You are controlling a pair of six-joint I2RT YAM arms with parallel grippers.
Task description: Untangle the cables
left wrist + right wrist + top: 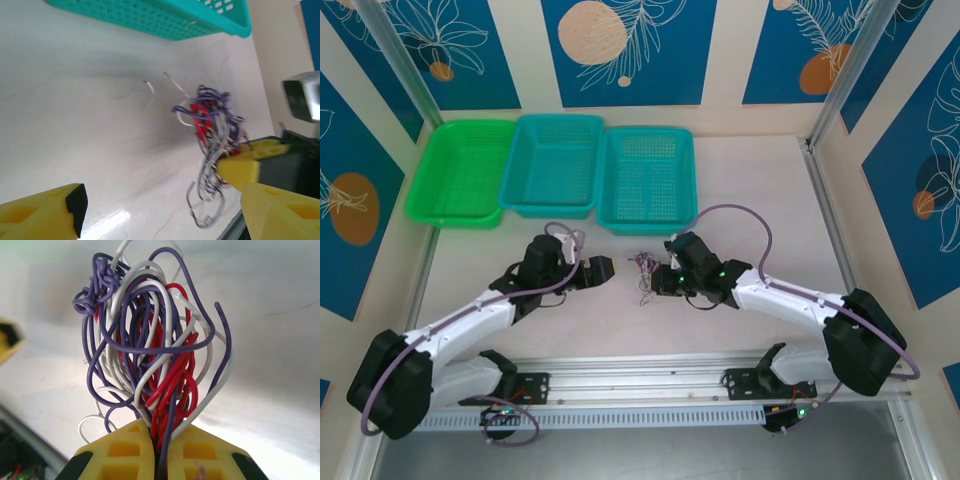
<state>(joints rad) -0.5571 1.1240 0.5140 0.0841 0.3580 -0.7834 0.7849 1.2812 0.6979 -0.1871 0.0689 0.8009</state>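
Table (620, 330): pale, marble-patterned, glossy, catching light. Walls (660, 50): blue panels with leaf and orange-disc motifs, cream strips between. Metal posts (400, 60) at rear corners. Slotted rail (640, 375) along near edge.

White arms (470, 322), black joints (865, 345), purple cables (732, 207), yellow claw fingers (129, 452).
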